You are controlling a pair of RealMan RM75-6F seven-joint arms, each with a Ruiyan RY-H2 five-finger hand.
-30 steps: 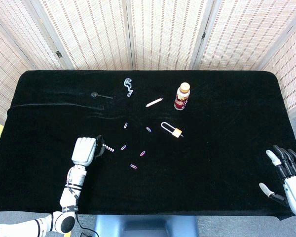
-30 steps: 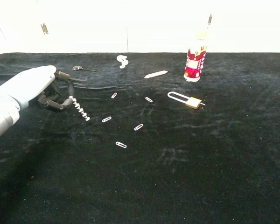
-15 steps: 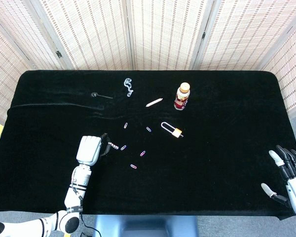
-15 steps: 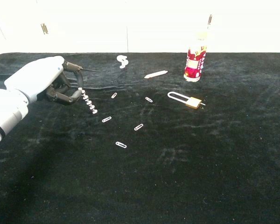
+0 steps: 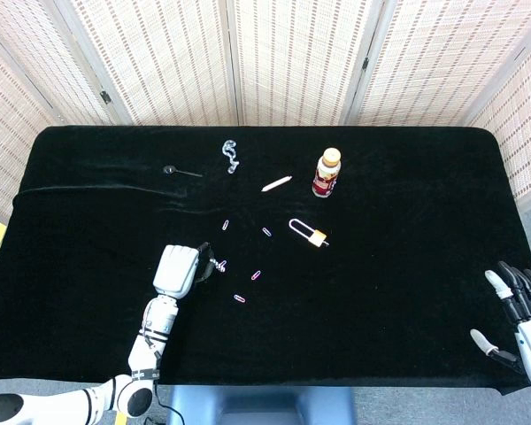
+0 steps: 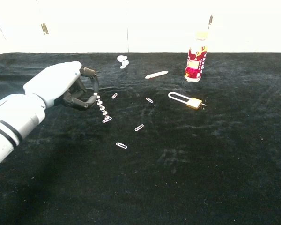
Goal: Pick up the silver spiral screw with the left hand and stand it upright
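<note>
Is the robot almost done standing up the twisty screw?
About halfway. Done: the left hand has picked up the screw, pinching its top end. In hand: the screw hangs slanted, its tip down by a paperclip on the table. Left: set it upright and let go. The right hand waits open at the table's edge.

On the bench (image 5: 407, 292), the bottle (image 5: 327, 173) is set at the back, the pen (image 5: 276, 184) to its left, and the padlock (image 5: 308, 233) in front of it. The paperclips (image 5: 256, 275) are scattered left of the padlock.
</note>
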